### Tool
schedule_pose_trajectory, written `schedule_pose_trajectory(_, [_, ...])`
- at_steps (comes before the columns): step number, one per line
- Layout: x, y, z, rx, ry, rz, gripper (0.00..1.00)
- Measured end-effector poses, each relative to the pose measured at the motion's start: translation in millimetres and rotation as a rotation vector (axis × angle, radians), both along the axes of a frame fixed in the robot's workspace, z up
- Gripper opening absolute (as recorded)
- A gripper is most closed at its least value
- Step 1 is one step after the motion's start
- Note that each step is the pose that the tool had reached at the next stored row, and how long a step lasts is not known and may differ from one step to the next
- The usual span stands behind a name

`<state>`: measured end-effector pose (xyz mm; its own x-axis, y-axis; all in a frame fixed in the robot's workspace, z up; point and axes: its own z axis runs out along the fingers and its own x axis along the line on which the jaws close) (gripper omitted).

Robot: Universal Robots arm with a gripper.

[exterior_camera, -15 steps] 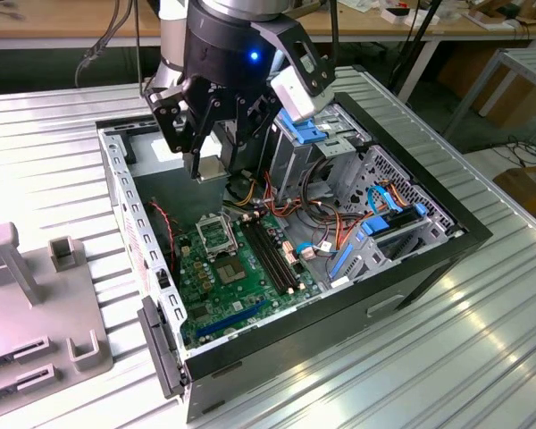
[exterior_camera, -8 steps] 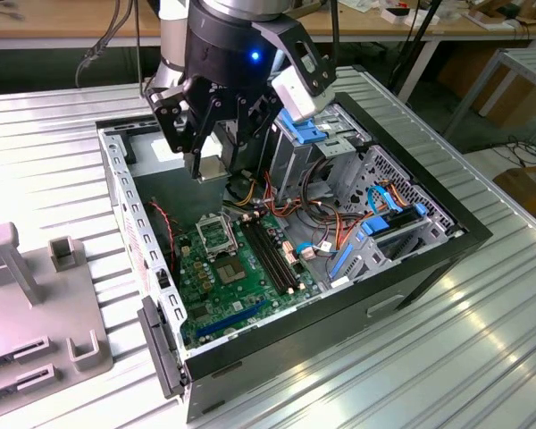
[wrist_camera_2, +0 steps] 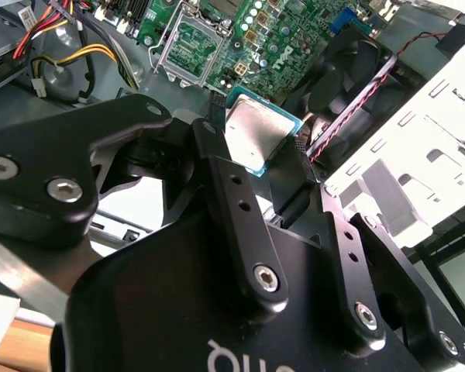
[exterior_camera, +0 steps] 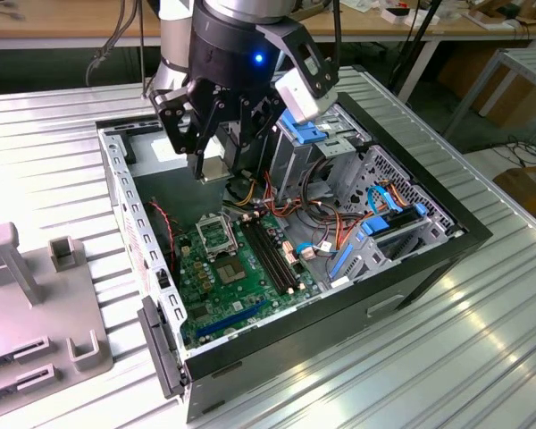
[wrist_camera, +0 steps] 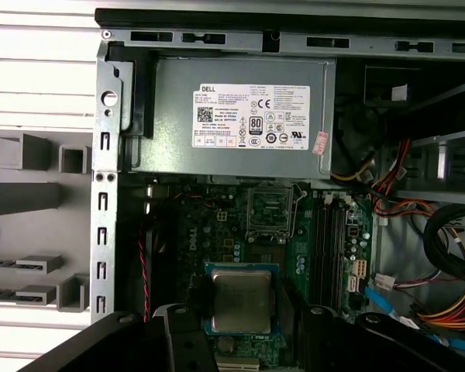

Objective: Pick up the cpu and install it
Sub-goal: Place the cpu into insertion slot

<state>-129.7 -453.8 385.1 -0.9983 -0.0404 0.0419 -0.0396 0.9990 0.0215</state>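
I see the ribbed metal counter carrying the computer case, which lies on its side with the panel off. I take that to be so the green motherboard faces upward and the arm can reach it from above. On the exterior view's left, the grey fixture tray sits beside the case on the same counter. Inside the case, the power supply fills one end in the first wrist view, and bundles of coloured cables crowd the drive-bay side. That probably explains why I find the arm hanging high over the interior, not down among them. The pincer is clenched on the cpu, and both wrist views show the fingers pressing two opposite edges of the chip. Its silvery top faces up and its body looks close to level. As I judge it, that edge grip keeps the underside untouched and the chip square for seating. The cpu hangs in the air well above the board, touching nothing but the fingers. The silver-framed socket lies open and unfilled on the board, and it also shows in the second wrist view. From these angles the chip is near the socket but not directly over it, so I judge the install not yet done.
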Motion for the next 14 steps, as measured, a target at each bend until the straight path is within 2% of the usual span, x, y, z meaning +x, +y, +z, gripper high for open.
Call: schedule_pose_trajectory(14, [0.0,0.0,-3.4,-0.0001,0.0,0.0,0.47])
